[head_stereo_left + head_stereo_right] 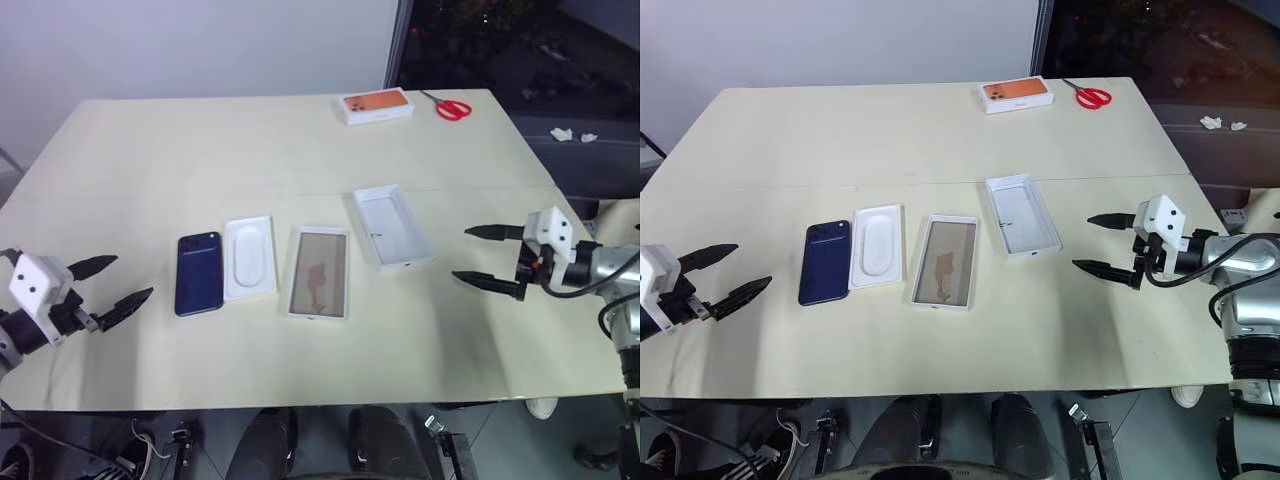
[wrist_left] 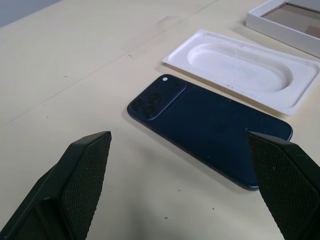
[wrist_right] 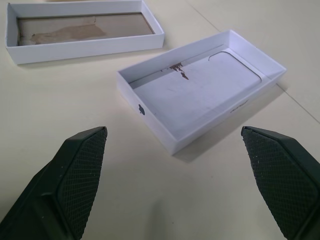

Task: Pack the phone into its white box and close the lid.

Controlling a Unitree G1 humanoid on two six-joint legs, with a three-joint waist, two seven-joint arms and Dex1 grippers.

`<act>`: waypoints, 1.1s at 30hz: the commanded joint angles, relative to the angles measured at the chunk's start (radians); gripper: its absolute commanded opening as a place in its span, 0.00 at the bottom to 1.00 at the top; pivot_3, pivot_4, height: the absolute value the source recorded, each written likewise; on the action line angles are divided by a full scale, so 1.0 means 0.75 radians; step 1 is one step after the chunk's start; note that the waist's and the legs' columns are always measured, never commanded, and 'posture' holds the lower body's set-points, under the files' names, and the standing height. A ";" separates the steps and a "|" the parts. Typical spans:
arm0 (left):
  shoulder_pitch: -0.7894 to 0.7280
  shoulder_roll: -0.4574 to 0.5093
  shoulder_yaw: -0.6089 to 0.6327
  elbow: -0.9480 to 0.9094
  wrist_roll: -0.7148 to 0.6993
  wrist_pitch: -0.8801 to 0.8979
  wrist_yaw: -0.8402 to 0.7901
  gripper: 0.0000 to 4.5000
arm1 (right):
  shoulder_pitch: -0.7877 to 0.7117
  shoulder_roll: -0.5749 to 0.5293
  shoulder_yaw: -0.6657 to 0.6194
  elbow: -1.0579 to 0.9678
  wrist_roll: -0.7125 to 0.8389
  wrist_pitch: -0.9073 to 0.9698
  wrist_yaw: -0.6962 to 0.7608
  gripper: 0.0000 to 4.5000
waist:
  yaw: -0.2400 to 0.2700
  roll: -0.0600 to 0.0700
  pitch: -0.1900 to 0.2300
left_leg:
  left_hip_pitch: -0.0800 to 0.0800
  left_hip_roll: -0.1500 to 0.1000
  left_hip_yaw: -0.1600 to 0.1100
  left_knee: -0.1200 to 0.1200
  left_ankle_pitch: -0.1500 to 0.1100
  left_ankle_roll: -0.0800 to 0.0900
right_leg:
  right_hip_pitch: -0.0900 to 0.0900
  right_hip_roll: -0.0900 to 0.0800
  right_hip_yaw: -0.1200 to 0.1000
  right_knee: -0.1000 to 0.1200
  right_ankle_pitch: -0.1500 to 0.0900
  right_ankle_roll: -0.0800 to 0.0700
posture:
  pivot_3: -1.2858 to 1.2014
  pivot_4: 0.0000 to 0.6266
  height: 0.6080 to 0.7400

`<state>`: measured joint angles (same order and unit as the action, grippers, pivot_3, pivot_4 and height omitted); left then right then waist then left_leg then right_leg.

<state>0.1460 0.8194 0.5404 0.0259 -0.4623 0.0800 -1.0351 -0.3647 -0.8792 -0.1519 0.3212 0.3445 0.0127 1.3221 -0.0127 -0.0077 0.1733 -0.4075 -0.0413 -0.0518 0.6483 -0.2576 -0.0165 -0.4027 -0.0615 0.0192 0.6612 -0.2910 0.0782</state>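
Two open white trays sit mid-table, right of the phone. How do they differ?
The tray next to the insert has a brownish, stained-looking floor; the white box nearer the right gripper is white inside with a few dark marks. The first lies square to the phone; the white box is angled and sits farther back. Both are shallow, rectangular, open side up and hold no phone.

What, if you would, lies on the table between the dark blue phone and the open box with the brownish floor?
The thin white insert with its rounded oblong recess lies between the phone and that box, as the left eye view shows.
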 commanded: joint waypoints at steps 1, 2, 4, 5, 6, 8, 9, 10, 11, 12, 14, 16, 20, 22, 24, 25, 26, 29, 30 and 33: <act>-0.006 0.000 0.054 -0.019 -0.030 -0.020 0.009 0.99 | -0.028 0.001 -0.009 -0.008 0.005 -0.021 0.001 1.00 | 0.000 0.000 0.000 | 0.000 0.000 0.000 0.000 0.000 0.000 | 0.000 0.000 0.000 0.000 0.000 0.000 | 0.52 0.24 1.00; -0.006 0.000 0.056 -0.018 -0.031 -0.021 0.011 0.99 | -0.027 0.001 -0.008 -0.011 0.005 -0.022 0.001 1.00 | 0.000 0.000 0.000 | 0.000 0.000 0.000 0.000 0.000 0.000 | 0.000 0.000 0.000 0.000 0.000 0.000 | 0.52 0.24 1.00; -0.001 0.004 0.058 -0.025 -0.038 -0.003 0.014 0.99 | -0.026 0.002 -0.006 -0.012 0.005 -0.020 -0.001 1.00 | 0.000 0.000 0.000 | 0.000 0.000 0.000 0.000 0.000 0.000 | 0.000 0.000 0.000 0.000 0.000 0.000 | 0.52 0.24 1.00; -0.001 0.007 0.058 -0.028 -0.037 0.002 0.019 0.99 | -0.024 0.002 -0.006 -0.014 0.005 -0.020 -0.001 1.00 | 0.000 0.000 0.000 | 0.000 0.000 0.000 0.000 0.000 0.000 | 0.000 0.000 0.000 0.000 0.000 0.000 | 0.52 0.24 1.00; -0.001 0.011 0.059 -0.030 -0.037 0.008 0.022 0.99 | -0.022 0.003 -0.005 -0.016 0.005 -0.019 -0.002 1.00 | 0.000 0.000 0.000 | 0.000 0.000 0.000 0.000 0.000 0.000 | 0.000 0.000 0.000 0.000 0.000 0.000 | 0.52 0.24 1.00; -0.007 0.015 0.058 -0.028 -0.038 0.005 0.020 0.99 | -0.018 0.004 -0.004 -0.021 0.003 -0.020 -0.002 1.00 | 0.000 0.000 0.000 | 0.000 0.000 0.000 0.000 0.000 0.000 | 0.000 0.000 0.000 0.000 0.000 0.000 | 0.52 0.24 1.00; -0.011 0.017 0.057 -0.027 -0.039 0.008 0.022 0.99 | -0.018 0.005 -0.003 -0.022 0.003 -0.020 -0.003 1.00 | 0.000 0.000 0.000 | 0.000 0.000 0.000 0.000 0.000 0.000 | 0.000 0.000 0.000 0.000 0.000 0.000 | 0.52 0.24 1.00; -0.013 0.018 0.056 -0.027 -0.039 0.011 0.024 0.99 | -0.018 0.006 -0.002 -0.022 0.002 -0.019 -0.004 1.00 | 0.000 0.000 0.000 | 0.000 0.000 0.000 0.000 0.000 0.000 | 0.000 0.000 0.000 0.000 0.000 0.000 | 0.52 0.24 1.00; -0.020 0.017 0.052 -0.028 -0.040 0.016 0.030 0.99 | -0.023 0.010 0.001 -0.017 0.000 -0.020 -0.006 1.00 | 0.000 0.000 0.000 | 0.000 0.000 0.000 0.000 0.000 0.000 | 0.000 0.000 0.000 0.000 0.000 0.000 | 0.52 0.24 1.00; -0.032 0.015 0.050 -0.032 -0.045 0.027 0.041 0.99 | -0.030 0.013 0.005 -0.009 -0.004 -0.022 -0.006 1.00 | 0.000 0.000 0.000 | 0.000 0.000 0.000 0.000 0.000 0.000 | 0.000 0.000 0.000 0.000 0.000 0.000 | 0.52 0.24 1.00; -0.059 0.010 0.050 -0.036 -0.054 0.047 0.063 0.99 | -0.046 0.017 0.015 0.007 -0.014 -0.031 -0.001 1.00 | 0.000 0.000 0.000 | 0.000 0.000 0.000 0.000 0.000 0.000 | 0.000 0.000 0.000 0.000 0.000 0.000 | 0.52 0.24 1.00; -0.066 0.008 0.050 -0.047 -0.069 0.094 0.085 0.99 | -0.059 0.024 0.029 0.015 -0.021 -0.031 -0.001 1.00 | 0.000 0.000 0.000 | 0.000 0.000 0.000 0.000 0.000 0.000 | 0.000 0.000 0.000 0.000 0.000 0.000 | 0.52 0.24 1.00; -0.055 0.003 0.044 -0.080 -0.075 0.135 0.096 0.99 | -0.070 0.034 0.038 0.022 -0.027 -0.034 0.000 1.00 | -0.001 0.000 0.000 | 0.000 0.000 0.000 0.000 0.000 0.000 | 0.000 0.000 0.000 0.000 0.000 0.000 | 0.52 0.24 1.00; -0.062 -0.003 0.037 -0.098 -0.082 0.160 0.107 0.99 | -0.080 0.041 0.041 0.030 -0.031 -0.036 -0.004 1.00 | -0.001 0.000 0.000 | 0.000 0.000 0.000 0.000 0.000 0.000 | 0.000 0.000 0.000 0.000 0.000 0.000 | 0.52 0.24 1.00; -0.074 -0.003 0.027 -0.112 -0.090 0.193 0.116 0.99 | -0.087 0.049 0.044 0.035 -0.035 -0.039 -0.009 1.00 | -0.001 0.000 0.000 | 0.000 0.000 0.000 0.000 0.000 0.000 | 0.000 0.000 0.000 0.000 0.000 0.000 | 0.52 0.24 1.00; -0.081 0.007 0.015 -0.121 -0.098 0.236 0.120 0.99 | -0.089 0.055 0.047 0.033 -0.038 -0.042 -0.013 1.00 | -0.001 0.000 0.000 | 0.000 0.000 0.000 0.000 0.000 0.000 | 0.000 0.000 0.000 0.000 0.000 0.000 | 0.52 0.24 1.00; -0.086 0.013 0.006 -0.125 -0.102 0.256 0.116 0.99 | -0.091 0.060 0.049 0.031 -0.038 -0.042 -0.017 1.00 | -0.001 0.000 0.000 | 0.000 0.000 0.000 0.000 0.000 0.000 | 0.000 0.000 0.000 0.000 0.000 0.000 | 0.52 0.24 1.00; -0.084 0.029 -0.014 -0.142 -0.119 0.341 0.103 0.99 | -0.094 0.067 0.052 0.025 -0.033 -0.036 -0.026 1.00 | -0.001 0.000 0.000 | 0.000 0.000 0.000 0.000 0.000 0.000 | 0.000 0.000 0.000 0.000 0.000 0.000 | 0.52 0.24 1.00; -0.087 0.027 -0.019 -0.152 -0.129 0.369 0.106 0.99 | -0.095 0.068 0.053 0.024 -0.033 -0.034 -0.028 1.00 | -0.001 0.000 0.000 | 0.000 0.000 0.000 0.000 0.000 0.000 | 0.000 0.000 0.000 0.000 0.000 0.000 | 0.52 0.24 1.00; -0.114 0.028 -0.032 -0.205 -0.175 0.486 0.132 0.99 | -0.099 0.074 0.057 -0.010 -0.008 0.018 -0.033 1.00 | -0.001 0.000 0.000 | 0.000 0.000 0.000 0.000 0.000 0.000 | 0.000 0.000 0.000 0.000 0.000 0.000 | 0.52 0.24 1.00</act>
<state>0.0794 0.8232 0.5129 -0.0833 -0.5619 0.4135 -0.9489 -0.4159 -0.8236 -0.0966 0.3535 0.3186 0.0103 1.3000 -0.0134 -0.0078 0.1733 -0.4076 -0.0414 -0.0518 0.6485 -0.2576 -0.0165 -0.4029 -0.0613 0.0191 0.6614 -0.2909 0.0783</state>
